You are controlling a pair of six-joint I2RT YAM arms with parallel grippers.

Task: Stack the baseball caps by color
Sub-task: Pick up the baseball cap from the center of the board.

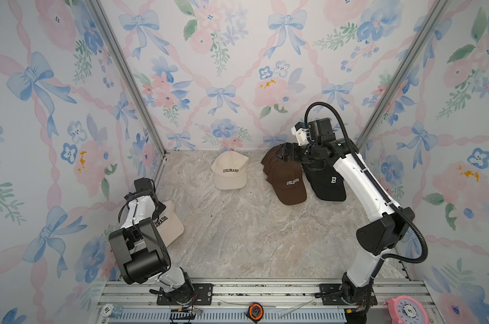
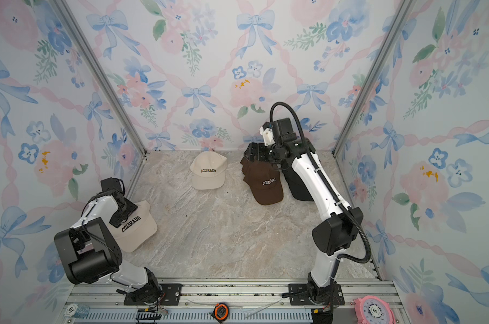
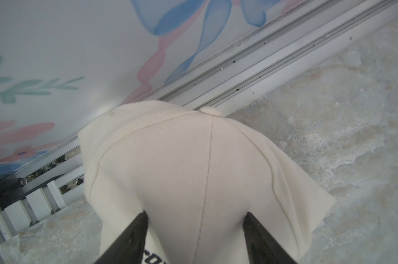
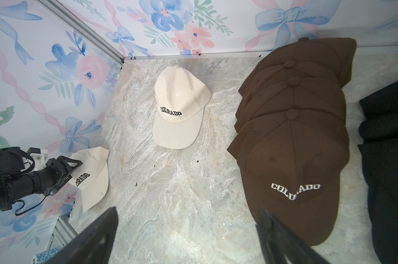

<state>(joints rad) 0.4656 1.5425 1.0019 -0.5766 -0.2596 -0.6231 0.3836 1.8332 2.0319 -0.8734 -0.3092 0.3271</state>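
Observation:
A cream baseball cap (image 3: 193, 160) marked "COLORADO" lies by the left wall in both top views (image 1: 171, 224) (image 2: 138, 224). My left gripper (image 3: 195, 213) is closing on its crown, the fabric bulging between the two fingers. A second cream cap (image 1: 229, 171) (image 4: 179, 107) sits alone at the back middle. Several brown caps (image 1: 286, 182) (image 4: 291, 137) lie nested in an overlapping stack at the back right, with black caps (image 1: 328, 182) (image 4: 389, 160) beside them. My right gripper (image 4: 186, 210) hangs open over the back of the brown stack (image 2: 265, 185), holding nothing.
Flowered walls close in the marble table (image 1: 237, 238) on three sides. An aluminium rail (image 1: 265, 291) runs along the front, with a tape measure (image 1: 256, 310), a pink dial (image 1: 406, 310) and a stack of chips (image 1: 111, 310) on it.

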